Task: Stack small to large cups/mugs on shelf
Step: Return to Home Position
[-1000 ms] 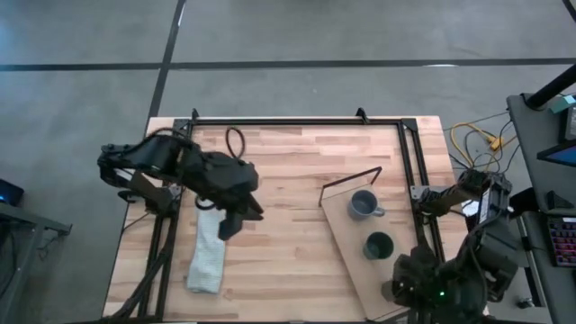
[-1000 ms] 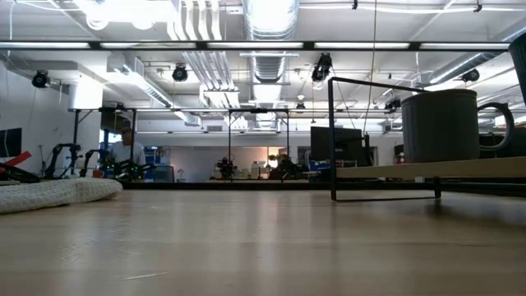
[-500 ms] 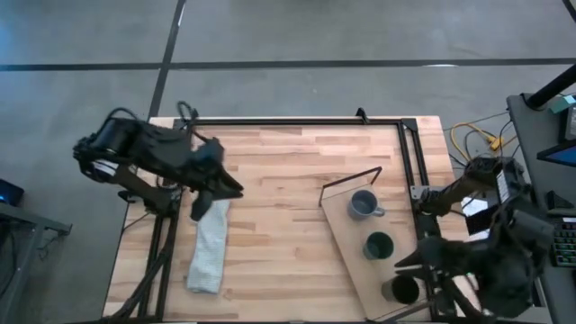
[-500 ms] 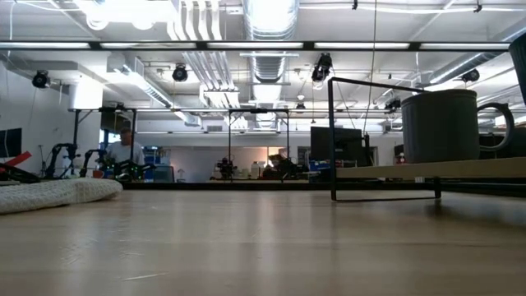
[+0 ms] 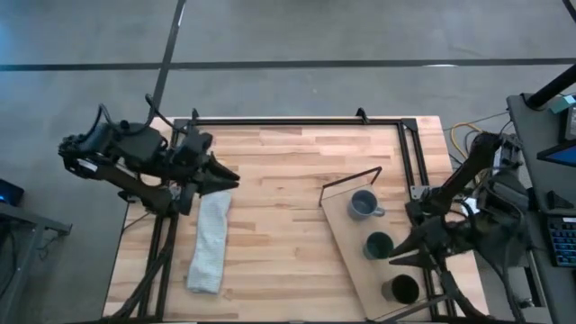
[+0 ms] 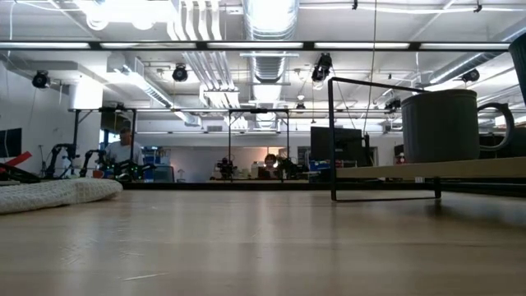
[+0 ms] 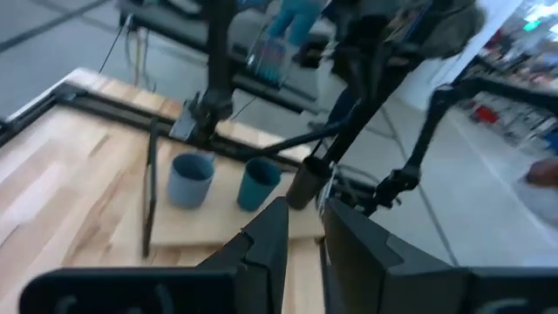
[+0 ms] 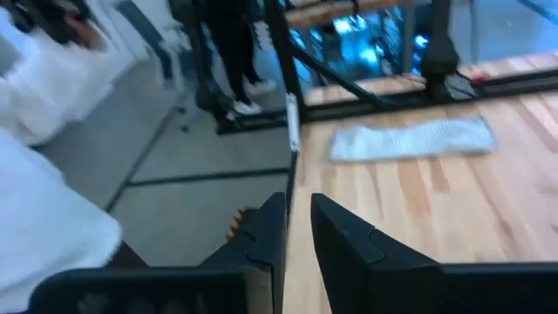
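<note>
Three cups stand in a row on the pale wooden shelf (image 5: 349, 236): the blue-grey mug (image 5: 363, 205) nearest the wire frame (image 5: 351, 177), then the dark teal cup (image 5: 378, 245), then the black cup (image 5: 401, 289). The left wrist view shows the mug (image 7: 190, 180), teal cup (image 7: 257, 183) and black cup (image 7: 305, 183) from afar. In the low view the mug (image 6: 440, 125) and the edge of another cup show on the shelf (image 6: 427, 170). My left gripper (image 5: 227, 177) is slightly open, above the table's left part. My right gripper (image 5: 397, 256) is slightly open, by the shelf's right edge between teal and black cup, touching nothing.
A grey folded cloth (image 5: 209, 241) lies along the table's left side, its far end just under my left gripper; it also shows as the cloth (image 8: 410, 139) and the cloth (image 6: 53, 195). A dark frame (image 5: 297, 121) borders the table. People move in the room behind.
My left arm has drawn back toward the table's left and far edge, off the cloth's middle. My right arm has pulled back from over the shelf's near end toward the right and far side, uncovering the black cup, which stands on the shelf. The cups have stayed put.
</note>
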Action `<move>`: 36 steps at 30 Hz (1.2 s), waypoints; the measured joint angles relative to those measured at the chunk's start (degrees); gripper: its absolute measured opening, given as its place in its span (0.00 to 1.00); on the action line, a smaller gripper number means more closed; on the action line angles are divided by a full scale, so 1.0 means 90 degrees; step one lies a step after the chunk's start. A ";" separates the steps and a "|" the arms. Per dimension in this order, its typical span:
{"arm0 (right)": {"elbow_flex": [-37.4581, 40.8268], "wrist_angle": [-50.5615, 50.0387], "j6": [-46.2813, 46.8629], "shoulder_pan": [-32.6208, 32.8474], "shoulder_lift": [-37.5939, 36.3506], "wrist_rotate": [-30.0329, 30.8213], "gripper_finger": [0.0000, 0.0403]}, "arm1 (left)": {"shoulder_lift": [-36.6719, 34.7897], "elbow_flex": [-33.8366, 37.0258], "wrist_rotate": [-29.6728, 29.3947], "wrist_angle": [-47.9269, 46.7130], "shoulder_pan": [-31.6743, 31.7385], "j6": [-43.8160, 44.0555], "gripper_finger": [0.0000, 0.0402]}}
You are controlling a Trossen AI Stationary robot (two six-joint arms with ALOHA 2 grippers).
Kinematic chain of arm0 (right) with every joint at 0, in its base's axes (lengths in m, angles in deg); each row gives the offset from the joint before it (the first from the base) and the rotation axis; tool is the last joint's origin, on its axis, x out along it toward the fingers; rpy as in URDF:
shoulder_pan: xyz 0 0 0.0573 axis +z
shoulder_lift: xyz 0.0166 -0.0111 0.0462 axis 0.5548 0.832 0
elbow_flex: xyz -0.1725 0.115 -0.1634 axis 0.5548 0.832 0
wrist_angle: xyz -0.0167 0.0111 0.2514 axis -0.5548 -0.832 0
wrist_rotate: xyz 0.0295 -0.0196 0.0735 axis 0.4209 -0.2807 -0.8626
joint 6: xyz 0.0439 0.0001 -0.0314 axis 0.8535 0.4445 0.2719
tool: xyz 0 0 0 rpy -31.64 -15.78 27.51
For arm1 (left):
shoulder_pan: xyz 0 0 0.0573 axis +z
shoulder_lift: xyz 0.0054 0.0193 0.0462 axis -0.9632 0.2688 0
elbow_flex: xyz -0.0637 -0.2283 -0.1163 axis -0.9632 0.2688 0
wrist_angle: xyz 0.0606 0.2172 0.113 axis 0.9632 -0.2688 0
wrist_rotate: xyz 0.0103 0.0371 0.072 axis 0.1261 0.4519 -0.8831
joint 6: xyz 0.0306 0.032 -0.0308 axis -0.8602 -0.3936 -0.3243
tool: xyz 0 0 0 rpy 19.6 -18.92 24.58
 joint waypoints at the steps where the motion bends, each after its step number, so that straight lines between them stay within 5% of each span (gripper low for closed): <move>1: 0.0352 0.0411 -0.0185 -0.0097 -0.0189 -0.0116 0.13 | -0.0085 0.0273 0.0057 0.0318 0.0000 -0.0017 0.16; 8: 0.2304 0.2792 -0.1803 -0.0980 -0.1530 -0.1212 0.13 | -0.0933 0.2220 0.0469 0.2431 0.0007 -0.0061 0.16; 20: 0.4682 0.3518 -0.2611 -0.1876 -0.4093 -0.1293 0.13 | -0.2871 0.4887 0.0462 0.4507 0.0012 -0.0231 0.16; 26: 0.5947 0.4897 -0.3449 -0.2002 -0.5330 -0.1663 0.13 | -0.3336 0.5668 0.0462 0.5102 0.0012 -0.0361 0.16; 36: 0.7191 0.5335 -0.3666 -0.2004 -0.6528 -0.1821 0.13 | -0.4002 0.7329 0.0814 0.7090 0.0012 -0.1011 0.16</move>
